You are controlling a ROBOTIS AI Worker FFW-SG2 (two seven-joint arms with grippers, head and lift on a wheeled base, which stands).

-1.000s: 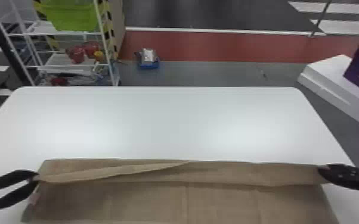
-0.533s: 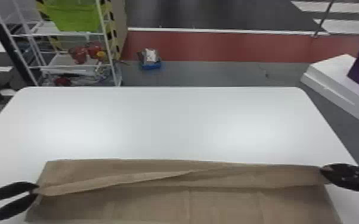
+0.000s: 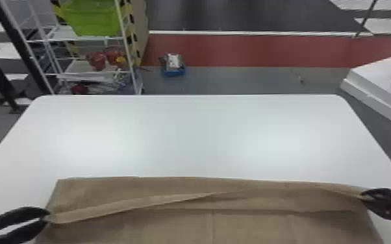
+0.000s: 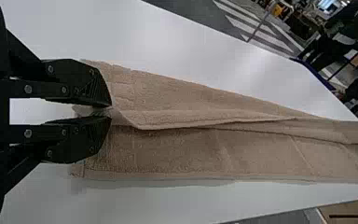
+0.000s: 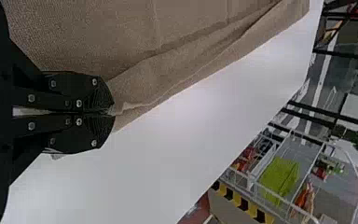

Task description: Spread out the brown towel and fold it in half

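Evidently, the brown towel [image 3: 178, 228] is held by its two ends so that one line of cloth can be managed as a unit; the left hand [image 3: 46, 216] grips the left end and the right hand [image 3: 363, 195] the right end, an arrangement that presumably keeps the span between them straight and free of sag. Both hands are narrow, each closed on a pinch of cloth; in the left wrist view a folded lip issues from between the fingertips [image 4: 109, 112], and in the right wrist view the edge is nipped at the very tips [image 5: 111, 112].

The towel lies on the near part of the worktop [image 3: 188, 136], its long far edge running across; bare surface beyond that edge probably leaves room for laying cloth outward. Relative to the left hand, the towel extends toward the robot's right, with a flat margin beyond the grip and a broader sheet on the near side; relative to the right hand, it extends leftward and back toward the robot, the far edge passing close to the grip. Between the hands a slanting fold crosses the cloth; this suggests uneven layers, which would likely need evening out before a neat half-fold is pressed down.
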